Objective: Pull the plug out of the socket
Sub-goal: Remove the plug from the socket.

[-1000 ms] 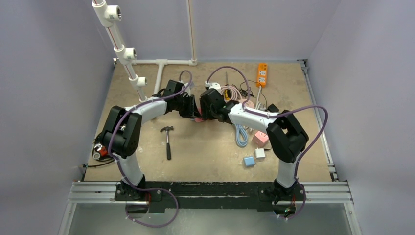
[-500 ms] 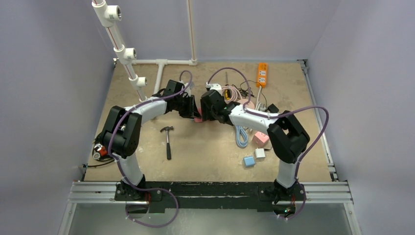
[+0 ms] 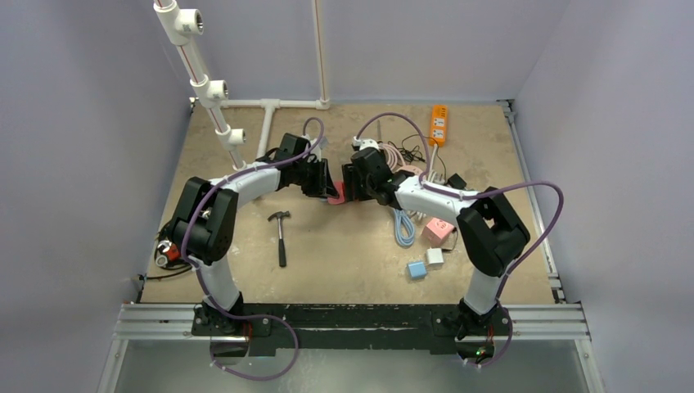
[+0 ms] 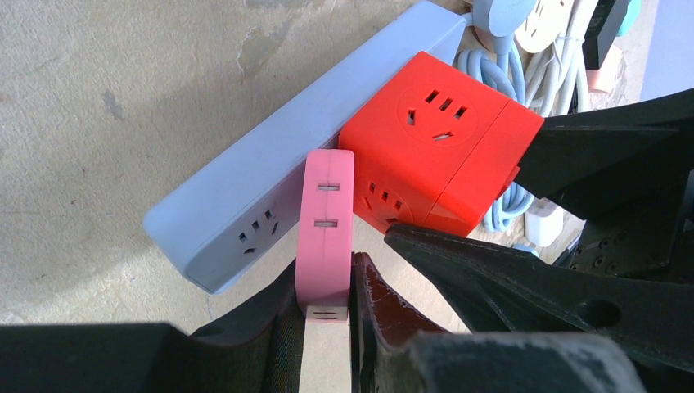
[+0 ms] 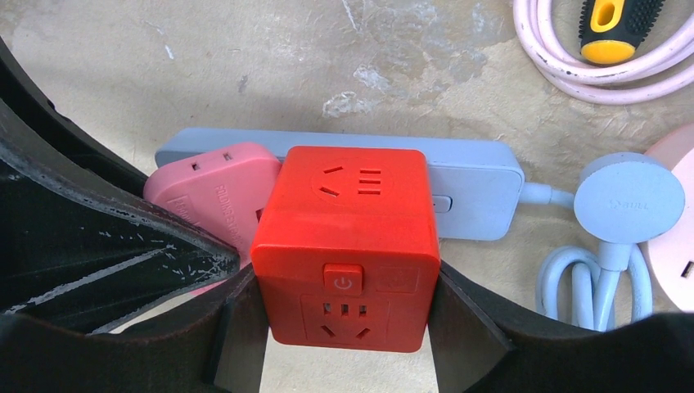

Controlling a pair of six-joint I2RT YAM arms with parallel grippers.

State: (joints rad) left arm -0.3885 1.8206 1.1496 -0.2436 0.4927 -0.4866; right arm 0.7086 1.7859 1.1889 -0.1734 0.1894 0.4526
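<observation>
A flat pink plug (image 4: 327, 213) lies against the left side of a red cube socket (image 4: 434, 155), in front of a grey-blue power strip (image 4: 245, 196). I cannot tell whether its prongs are still seated. My left gripper (image 4: 326, 274) is shut on the pink plug's near end. My right gripper (image 5: 344, 286) is shut on the red cube (image 5: 344, 237), one finger on each side. The pink plug (image 5: 213, 192) and the strip (image 5: 475, 176) also show in the right wrist view. In the top view both grippers meet mid-table, left (image 3: 326, 187) and right (image 3: 352, 190), with the plug (image 3: 334, 197) between them.
A hammer (image 3: 281, 233) lies left of centre. An orange power strip (image 3: 439, 123), coiled cables, a blue cable (image 3: 403, 225) and small adapters (image 3: 434, 233) crowd the right. White pipes (image 3: 214, 90) stand at the back left. A round plug (image 5: 628, 196) and a screwdriver (image 5: 614, 20) lie near the strip.
The right arm and its gripper have shifted a little to the right with the red cube. The left gripper has stayed nearly still, holding the pink plug.
</observation>
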